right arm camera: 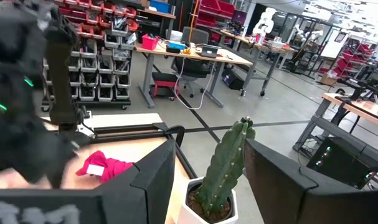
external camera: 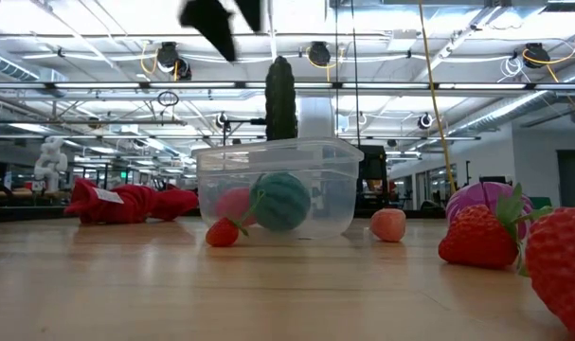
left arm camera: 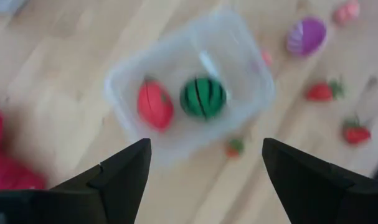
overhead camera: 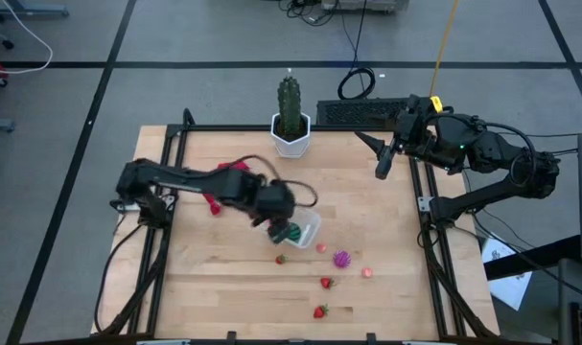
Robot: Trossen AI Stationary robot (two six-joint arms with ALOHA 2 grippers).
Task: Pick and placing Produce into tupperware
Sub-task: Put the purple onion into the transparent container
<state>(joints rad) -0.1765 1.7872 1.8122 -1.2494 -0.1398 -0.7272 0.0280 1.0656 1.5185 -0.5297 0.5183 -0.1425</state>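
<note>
The clear tupperware stands on the table's middle. Inside it on the floor lie a green striped ball and a red oval. My left gripper hangs open above the tub's near-left side with nothing between its fingers; in the low view the fingertips show high over the tub. Loose produce lies on the table: a purple ball, strawberries and pink bits. My right gripper waits raised at the far right, open and holding nothing.
A green cactus in a white pot stands at the table's far edge. A red cloth lies left of the tub. A small strawberry sits just outside the tub's near wall. Bare wood lies along the near left.
</note>
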